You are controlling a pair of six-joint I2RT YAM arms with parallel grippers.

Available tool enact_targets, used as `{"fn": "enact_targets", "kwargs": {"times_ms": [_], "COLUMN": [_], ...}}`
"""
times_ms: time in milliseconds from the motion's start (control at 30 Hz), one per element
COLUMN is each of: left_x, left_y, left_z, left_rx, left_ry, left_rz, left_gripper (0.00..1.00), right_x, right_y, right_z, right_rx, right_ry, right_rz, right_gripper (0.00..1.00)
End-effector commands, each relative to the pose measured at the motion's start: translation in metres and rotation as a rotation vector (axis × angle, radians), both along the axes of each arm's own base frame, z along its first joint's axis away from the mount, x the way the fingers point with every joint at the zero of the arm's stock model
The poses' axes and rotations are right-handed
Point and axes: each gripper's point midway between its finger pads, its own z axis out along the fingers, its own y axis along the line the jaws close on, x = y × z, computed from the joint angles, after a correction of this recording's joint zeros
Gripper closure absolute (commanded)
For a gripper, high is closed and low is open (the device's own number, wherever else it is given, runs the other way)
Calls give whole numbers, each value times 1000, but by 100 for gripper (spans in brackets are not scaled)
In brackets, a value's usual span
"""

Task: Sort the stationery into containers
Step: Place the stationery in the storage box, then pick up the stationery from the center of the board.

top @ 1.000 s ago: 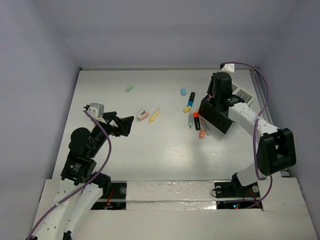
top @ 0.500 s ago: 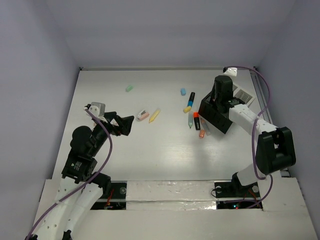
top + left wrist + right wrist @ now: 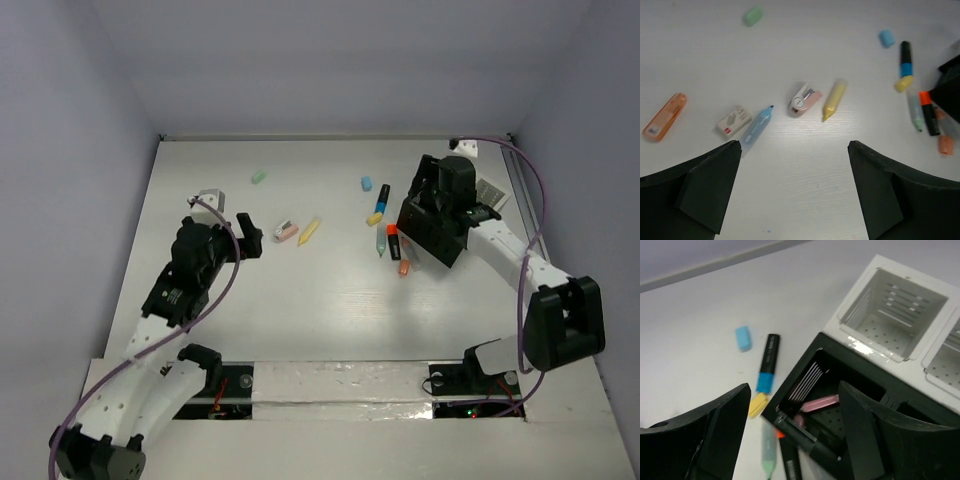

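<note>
**Left arm.** The left fingers [image 3: 705, 185] stand wide apart with nothing between them, above the white counter [image 3: 790, 200]. In the wrist view:
- At 12 o'clock, a pink-and-white clip-shaped piece [image 3: 804, 98] lies just beside a short yellow marker pen [image 3: 834, 99].
- Toward 9 o'clock lie a pale blue marker [image 3: 756, 127], a white sleeved eraser [image 3: 734, 120] and a flat orange pen [image 3: 664, 116].
- At 11 o'clock, well apart, lies a mint green block [image 3: 753, 15].

**Right arm.** The right fingers [image 3: 720, 440] are spread and hold nothing, over the black slotted box [image 3: 807, 382].
- A pink marker [image 3: 820, 402] lies inside a compartment of the box.
- The white perforated tray [image 3: 857, 307] adjoins the box at 2 o'clock.
- On the counter at 9 o'clock of the box lie a blue block [image 3: 743, 338], a black-and-blue marker [image 3: 769, 362] and a yellow block [image 3: 758, 405].
</note>
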Motion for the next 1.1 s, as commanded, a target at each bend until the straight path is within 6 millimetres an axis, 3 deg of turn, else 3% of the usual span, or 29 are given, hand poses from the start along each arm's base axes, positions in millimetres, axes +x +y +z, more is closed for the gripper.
{"fn": "enact_targets", "kwargs": {"times_ms": [0, 67, 167, 200, 267, 333, 367, 433, 467, 567, 667, 767, 933, 1067], "left_x": [15, 25, 34, 39, 44, 51, 53, 56, 60, 70, 80, 90, 98, 112], "left_y": [32, 44, 67, 69, 94, 103, 118, 127, 128, 136, 139, 135, 159, 159], "left_z": [11, 3, -17, -35, -53, -58, -60, -74, -74, -102, -114, -142, -154, -161], "left_rx": [74, 136, 209, 229, 248, 213, 210, 236, 247, 317, 348, 378, 390, 392], "left_ry": [19, 66, 159, 224, 289, 305, 316, 378, 389, 494, 536, 604, 638, 654], "left_rz": [181, 244, 347, 342, 421, 418, 459, 470, 471, 484, 463, 403, 462, 425], "left_gripper": [14, 13, 13, 13, 13, 14, 14, 14, 15, 15, 15, 16, 17, 21], "right_x": [-22, -41, -73, -83, -101, -120, -126, -137, -141, -149, -156, -160, -164, -164], "right_y": [31, 63, 91, 94, 98, 111, 110, 115, 115, 116, 116, 118, 122, 123], "right_z": [33, 38, 49, 43, 57, 53, 62, 54, 56, 52, 50, 60, 56, 54], "right_rx": [127, 180, 226, 231, 259, 289, 302, 314, 320, 322, 328, 349, 352, 354], "right_ry": [-81, -81, -96, -74, -112, -104, -135, -121, -128, -127, -127, -170, -158, -157], "right_rz": [136, 263, 386, 410, 450, 528, 539, 574, 586, 615, 634, 655, 678, 684], "right_gripper": [23, 23, 23, 23, 23, 23, 23, 23, 23, 23, 23, 23, 23, 24]}}
